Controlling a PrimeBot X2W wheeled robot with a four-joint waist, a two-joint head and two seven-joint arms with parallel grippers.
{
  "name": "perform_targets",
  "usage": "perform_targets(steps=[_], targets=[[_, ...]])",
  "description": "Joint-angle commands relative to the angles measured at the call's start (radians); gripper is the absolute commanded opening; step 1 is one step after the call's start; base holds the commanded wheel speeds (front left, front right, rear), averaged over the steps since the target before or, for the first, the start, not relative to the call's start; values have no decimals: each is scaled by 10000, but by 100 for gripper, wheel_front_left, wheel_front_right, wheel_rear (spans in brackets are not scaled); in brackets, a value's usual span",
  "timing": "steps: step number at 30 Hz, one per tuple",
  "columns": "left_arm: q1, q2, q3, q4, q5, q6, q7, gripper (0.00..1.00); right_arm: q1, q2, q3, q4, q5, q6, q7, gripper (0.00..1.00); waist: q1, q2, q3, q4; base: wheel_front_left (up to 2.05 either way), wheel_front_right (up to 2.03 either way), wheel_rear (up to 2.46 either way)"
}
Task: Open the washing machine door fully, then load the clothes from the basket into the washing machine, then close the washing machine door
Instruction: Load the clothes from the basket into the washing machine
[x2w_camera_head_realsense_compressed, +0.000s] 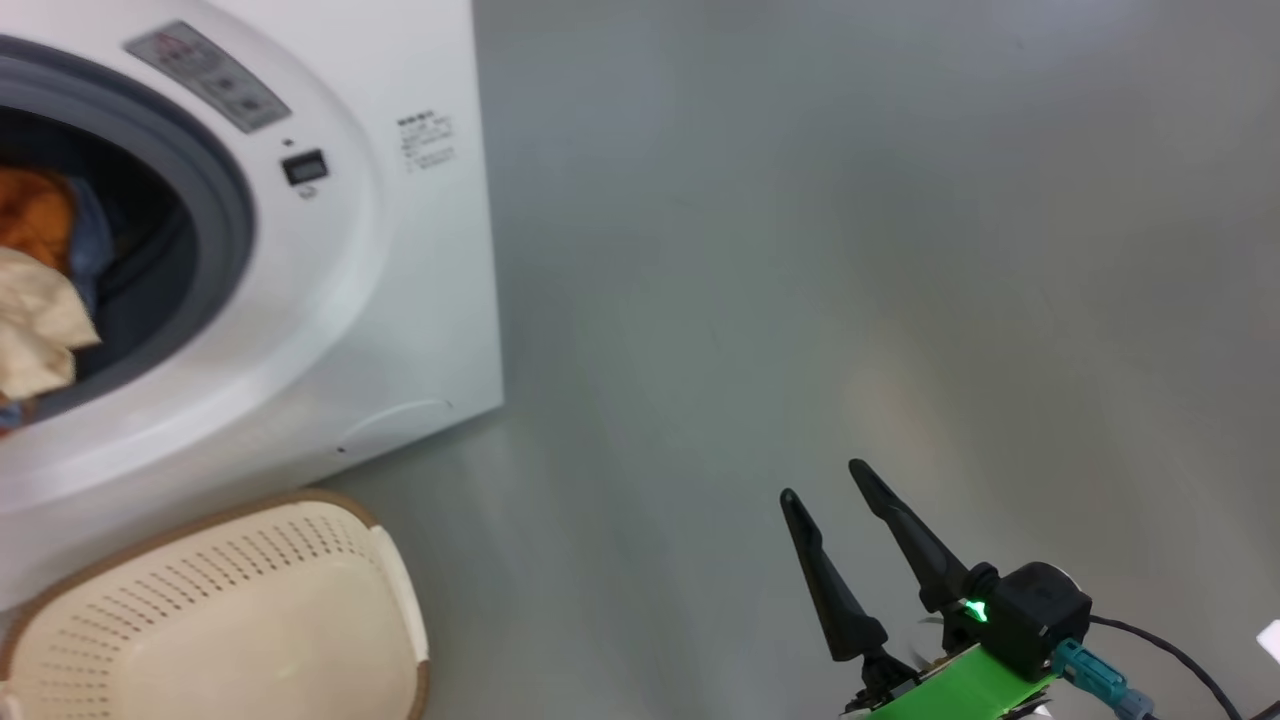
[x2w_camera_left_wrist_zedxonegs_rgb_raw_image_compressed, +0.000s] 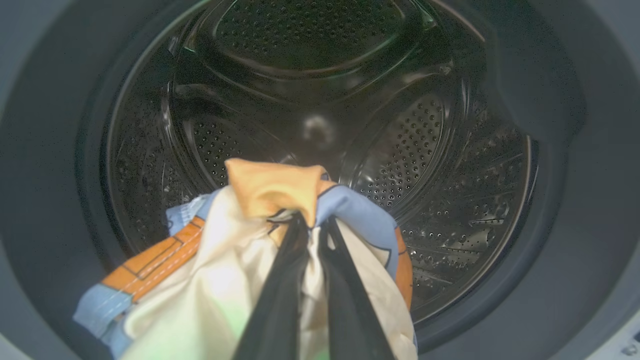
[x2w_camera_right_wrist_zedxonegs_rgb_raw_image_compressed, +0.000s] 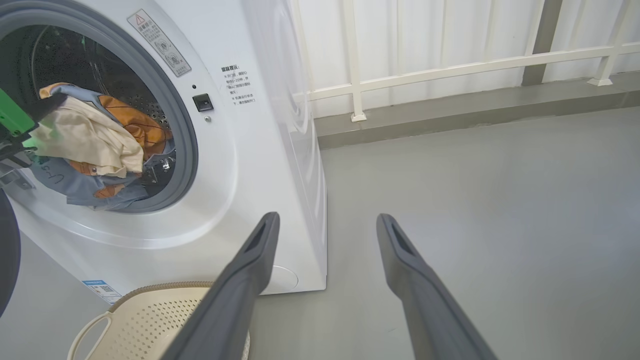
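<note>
The floor (x2w_camera_head_realsense_compressed: 800, 250) is smooth grey, bare and faintly glossy. A low grey kerb runs along the far wall and carries a pale railing (x2w_camera_right_wrist_zedxonegs_rgb_raw_image_compressed: 450, 70). The washing machine (x2w_camera_head_realsense_compressed: 420, 300) stands on this floor, white and boxy. Its round mouth is uncovered and ringed by a grey gasket (x2w_camera_right_wrist_zedxonegs_rgb_raw_image_compressed: 185, 125).

My left hand (x2w_camera_left_wrist_zedxonegs_rgb_raw_image_compressed: 314, 220) is narrow, its two dark fingers pinched together on the clothes (x2w_camera_left_wrist_zedxonegs_rgb_raw_image_compressed: 225, 265). They grip a bunched cream garment with orange and blue patches. The fingers point straight into the perforated steel drum (x2w_camera_left_wrist_zedxonegs_rgb_raw_image_compressed: 310, 50), toward its back wall. The fabric hangs down from the fingertips in a loose bundle, with its longer run falling toward the lower lip of the mouth. In the right wrist view the bundle sits right at the opening, and blue-grey cloth with orange drapes over the bottom of the gasket.

The basket (x2w_camera_head_realsense_compressed: 250, 620) stands on the floor just in front of the machine's lower front, with its open top facing up. Its long axis appears to run roughly along the machine's front, with a white handle at one end.

My right hand (x2w_camera_head_realsense_compressed: 822, 480) is spread wide and holds nothing. It hangs over bare floor, well to the right of the machine, with its fingers pointing away from me.
</note>
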Motion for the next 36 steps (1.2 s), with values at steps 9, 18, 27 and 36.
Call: perform_targets(steps=[9,18,27,36], targets=[[-1766,1402,671,240,543,-102,-63,0,-323,2,573,-619,191,16,-48,100,0,0,2094,-1094,0,0,0],[-3032,1832,935,192,777,-302,-63,0,-314,3,918,-871,244,16,-48,100,0,0,3203,-1207,0,0,0],[-4750,2344,501,-112,819,-583,-63,0,-222,3,1030,-1170,363,16,-48,100,0,0,4326,-1214,0,0,0],[-5810,2718,-226,-55,615,-627,-63,0,83,3,1025,-1483,435,16,-48,100,0,0,4982,-1125,0,0,0]])
